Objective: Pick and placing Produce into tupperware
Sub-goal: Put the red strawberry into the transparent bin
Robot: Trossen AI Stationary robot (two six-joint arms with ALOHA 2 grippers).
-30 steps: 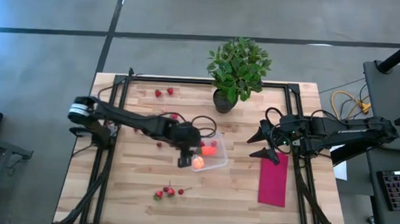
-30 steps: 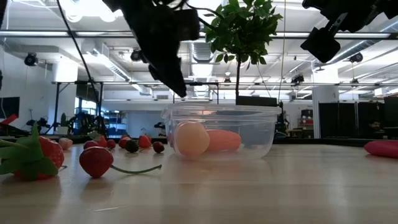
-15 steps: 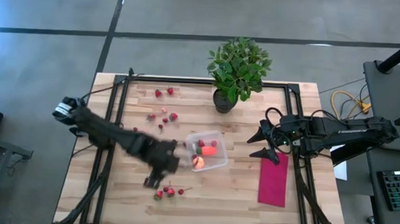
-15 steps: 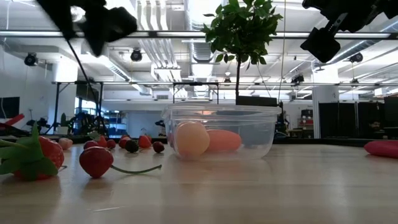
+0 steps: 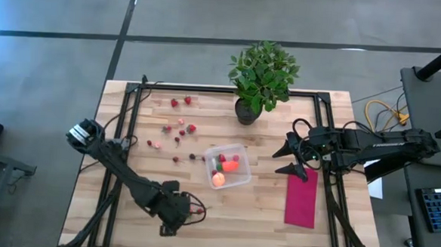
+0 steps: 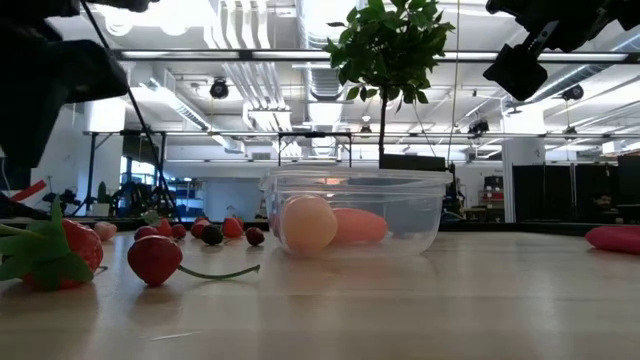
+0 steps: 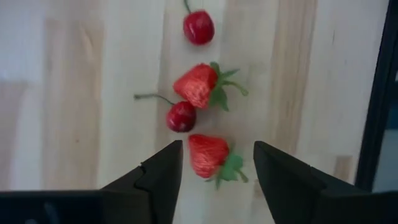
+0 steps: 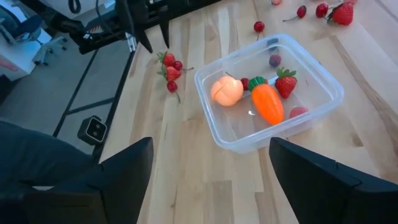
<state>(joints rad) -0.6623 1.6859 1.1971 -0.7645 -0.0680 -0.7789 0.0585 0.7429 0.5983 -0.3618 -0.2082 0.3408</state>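
Two dark fingers of the left gripper (image 7: pixel 214 163) stand apart, straddling one strawberry (image 7: pixel 208 155). It looks light and smooth; grip across the red body, not the leaves. Farther right, the tupperware (image 5: pixel 227 168) waits, then the idle right gripper (image 5: pixel 288 159), released.

Grey floor (image 5: pixel 50 62) surrounds the wooden table (image 5: pixel 261 216); bright ceiling lights (image 6: pixel 330 58).

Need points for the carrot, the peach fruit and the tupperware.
carrot (image 8: pixel 269 104): right wrist view, middle of its orange body.
peach fruit (image 8: pixel 226 91): right wrist view, centre of the round fruit.
tupperware (image 8: pixel 208 124): right wrist view, clear rim.
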